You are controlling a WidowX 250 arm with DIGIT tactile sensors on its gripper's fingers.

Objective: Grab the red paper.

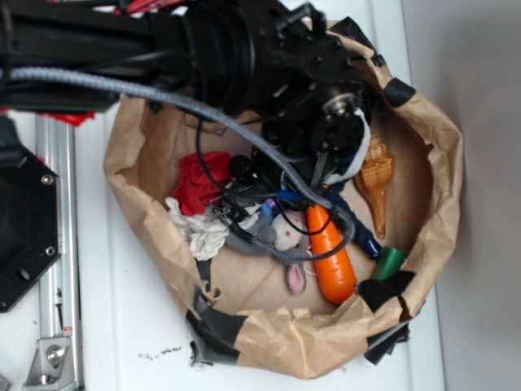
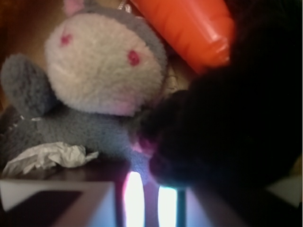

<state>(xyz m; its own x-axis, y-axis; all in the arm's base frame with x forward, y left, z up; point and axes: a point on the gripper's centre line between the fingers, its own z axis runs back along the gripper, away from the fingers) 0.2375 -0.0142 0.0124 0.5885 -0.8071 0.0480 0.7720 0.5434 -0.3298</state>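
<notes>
One paper bag (image 1: 440, 163) holds red paper (image 1: 198, 181), carrot (image 1: 332, 257) (orange) — claw state unclear.

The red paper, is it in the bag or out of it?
In. The red paper lies inside the brown bag, near its left wall, beside the white paper.

Overhead exterior view; close wrist view; shared plush mouse (image 1: 281, 232) (image 2: 102, 71).

A grey plush toy (image 2: 102, 78) with a white face and pink eyes fills the upper left — an orange toy carrot (image 2: 189, 28) lies at upper right. White wrinkly paper (image 2: 47, 158) sits lower left; a dark blurred mass (image 2: 236, 118) covers the right.
</notes>
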